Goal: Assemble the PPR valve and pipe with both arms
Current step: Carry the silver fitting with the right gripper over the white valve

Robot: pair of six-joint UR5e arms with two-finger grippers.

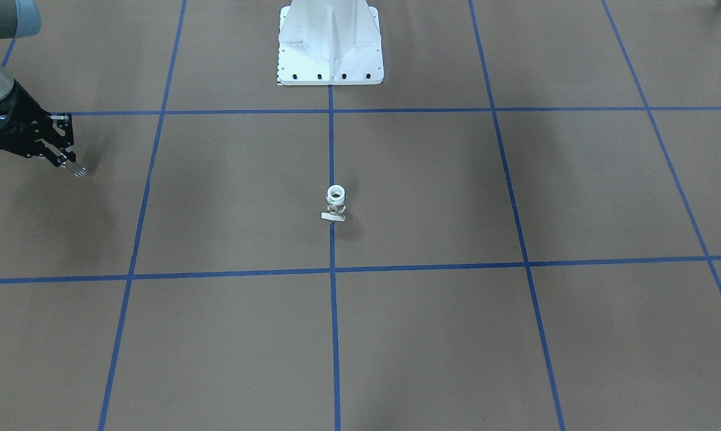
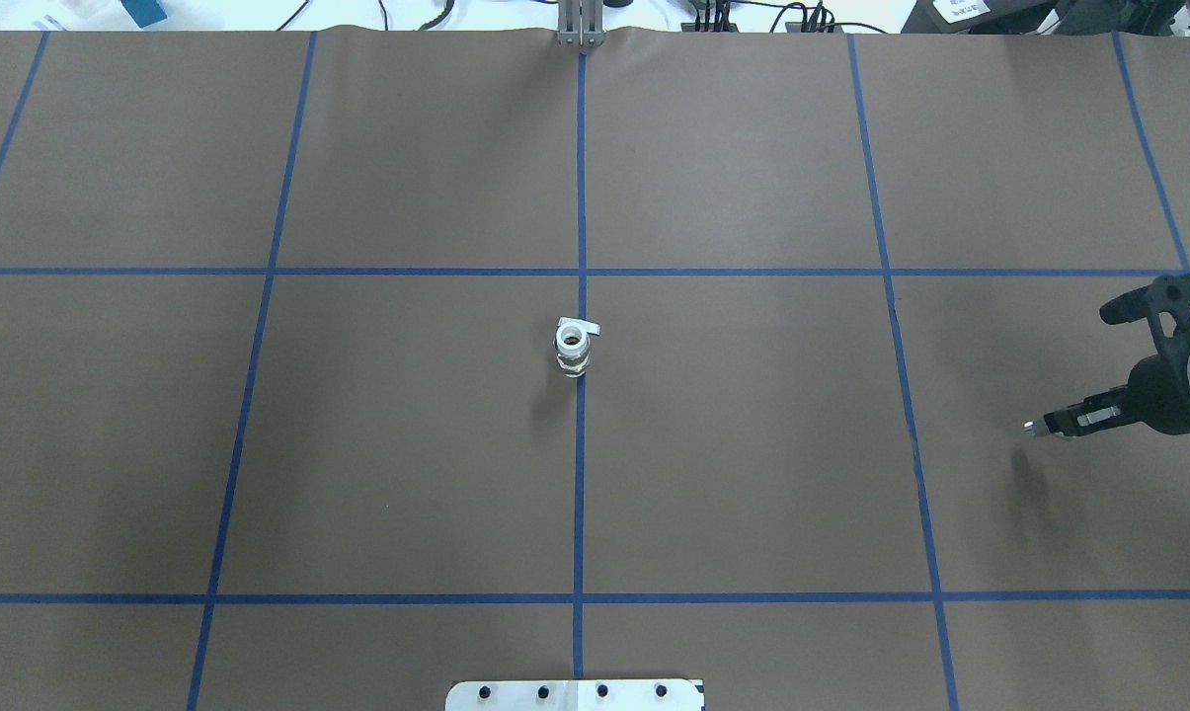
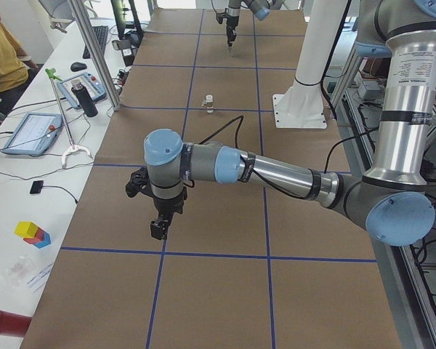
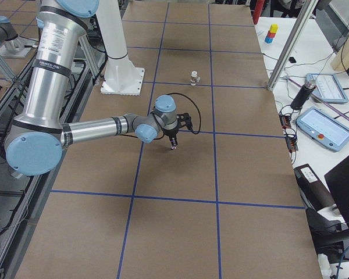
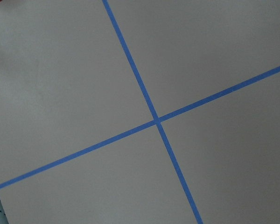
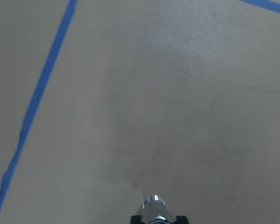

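Right gripper [image 1: 77, 170] hangs low over the table [image 1: 228, 197], jaws closed on a small clear piece, its silvery tip at their end. Left gripper [image 3: 158, 230] points down near a tape crossing [image 5: 157, 121]; I cannot tell whether it is parted or closed. The valve [image 1: 335, 203] stands upright on the centre line [image 1: 331, 149], well apart from both

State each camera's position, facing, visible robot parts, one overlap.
Front-facing: across table, facing pedestal; right gripper.
Overhead: behind robot, looking down; right gripper.
Exterior left: table's left end; left gripper near.
Exterior right: table's right end; right gripper near.
Left wrist: down on tape cross; no gripper.
Right wrist: down on paper; right gripper tip.
Shared: four exterior views show the valve.
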